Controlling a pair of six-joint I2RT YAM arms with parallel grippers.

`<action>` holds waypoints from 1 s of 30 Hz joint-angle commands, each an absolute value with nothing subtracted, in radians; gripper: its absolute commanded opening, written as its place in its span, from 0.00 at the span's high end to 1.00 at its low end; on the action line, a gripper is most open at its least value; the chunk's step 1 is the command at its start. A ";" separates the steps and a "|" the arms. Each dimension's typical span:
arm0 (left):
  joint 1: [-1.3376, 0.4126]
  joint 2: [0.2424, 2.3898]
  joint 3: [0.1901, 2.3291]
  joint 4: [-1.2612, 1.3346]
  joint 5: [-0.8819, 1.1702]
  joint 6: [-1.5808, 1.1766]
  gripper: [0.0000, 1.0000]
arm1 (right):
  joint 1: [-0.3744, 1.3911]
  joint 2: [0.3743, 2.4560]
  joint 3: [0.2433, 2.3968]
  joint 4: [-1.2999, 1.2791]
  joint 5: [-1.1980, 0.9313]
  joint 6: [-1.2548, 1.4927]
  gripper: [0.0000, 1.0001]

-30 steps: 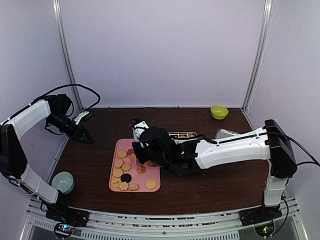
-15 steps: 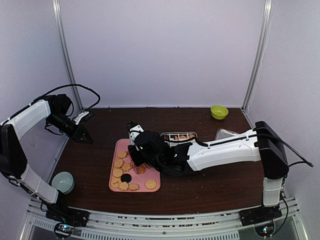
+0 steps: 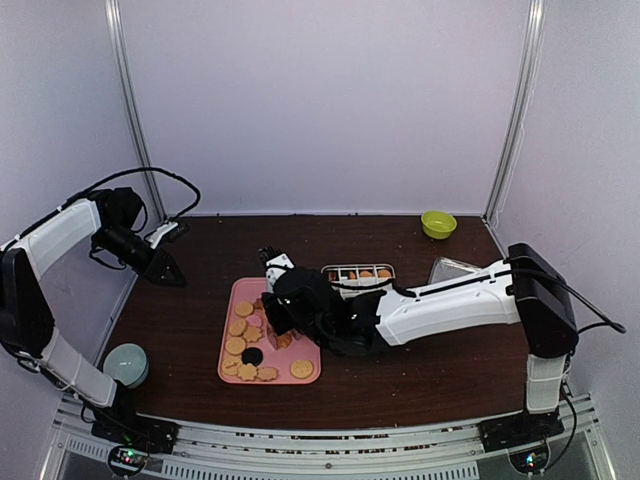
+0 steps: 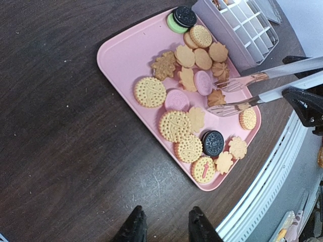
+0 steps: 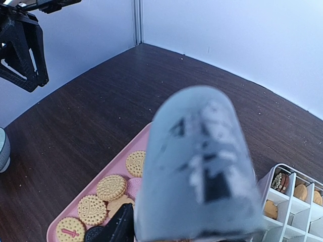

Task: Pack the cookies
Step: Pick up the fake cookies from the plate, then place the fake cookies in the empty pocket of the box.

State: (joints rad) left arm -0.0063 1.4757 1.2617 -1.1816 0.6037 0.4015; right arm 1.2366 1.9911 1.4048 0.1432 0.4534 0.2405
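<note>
Left wrist: right gripper [image 3: 282, 308] grips tongs [image 4: 262, 75], tips either side of a leaf-shaped cookie [image 4: 216, 98] on pink tray [image 4: 121, 55]. Likely next: squeeze, lift. Left gripper [image 4: 166, 229] part-open, empty.

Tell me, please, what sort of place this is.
Probably a robot test booth, not a kitchen: plain white walls with metal posts, two robot arms bolted at the edge of a dark table, and a pink tray of cookies worked with metal tongs.
</note>
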 commanded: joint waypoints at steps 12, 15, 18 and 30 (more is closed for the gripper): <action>0.002 1.459 1.294 -1.195 0.610 0.411 0.69 | 1.234 1.927 1.438 0.127 0.463 0.236 0.75; 0.002 1.462 1.296 -1.194 0.612 0.411 0.69 | 1.233 1.878 1.438 0.129 0.466 0.212 0.77; 0.002 1.465 1.296 -1.194 0.613 0.410 0.69 | 1.233 1.823 1.435 0.129 0.474 0.182 0.78; 0.001 1.458 1.290 -1.195 0.612 0.413 0.69 | 1.063 1.664 1.336 0.121 0.508 0.123 0.77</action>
State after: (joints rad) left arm -0.0063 1.4757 1.2667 -1.1847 0.6037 0.4015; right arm 1.1400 1.6913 1.3815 0.1169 0.4683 0.1482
